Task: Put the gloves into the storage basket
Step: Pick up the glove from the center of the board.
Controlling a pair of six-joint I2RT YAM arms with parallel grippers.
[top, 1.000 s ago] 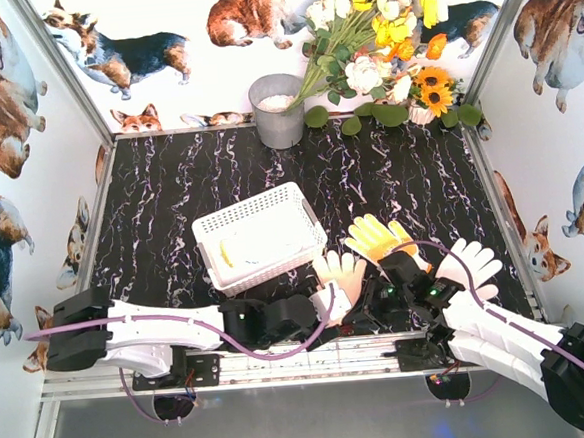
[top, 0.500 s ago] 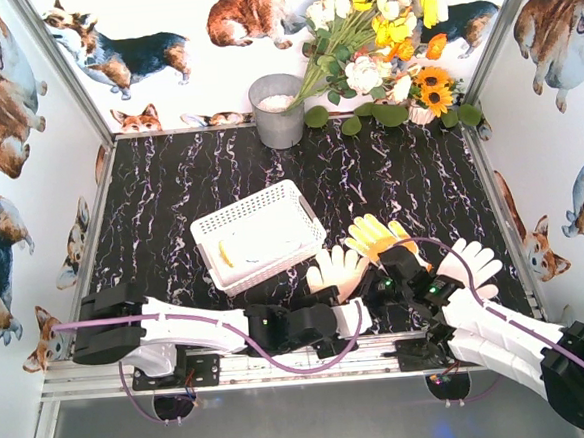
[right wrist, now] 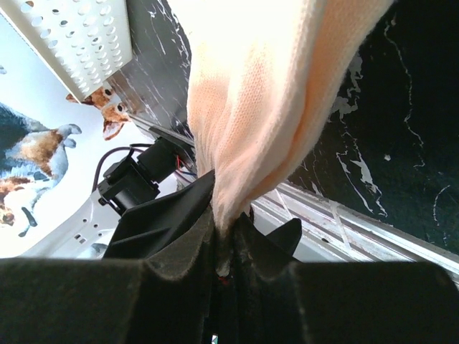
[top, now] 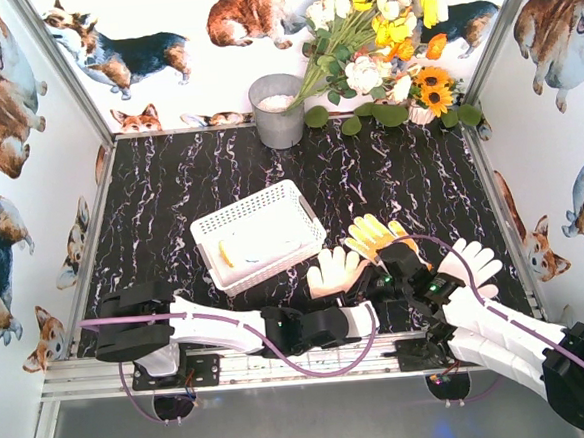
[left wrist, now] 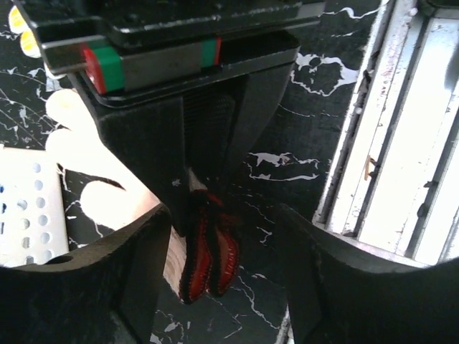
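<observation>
— Two grippers crowded at the near edge. What have you got?

— My right gripper (right wrist: 228, 229) is pinched tight on the cream glove (right wrist: 265, 93). The glove's fingers lie on the table (top: 170, 187), just right of the storage basket (top: 270, 268). My left gripper (left wrist: 221, 236) stands part open, jaws either side of a red-edged cuff (left wrist: 208, 258), clamping nothing.

— What's in the way?

— The black body of my right gripper fills the top of the left wrist view. The yellow glove (top: 376, 235) lies just behind it, with a white glove (top: 473, 263) beside my right arm (top: 501, 335). The metal rail (left wrist: 401, 143) runs close on the near side.

— Any room?

— Bare marble behind the basket, up to the grey bucket (top: 277, 115) and flowers (top: 374, 33). From above, my arms hide the pinch; only the wrist views show it. Something pale lies in the basket.
</observation>
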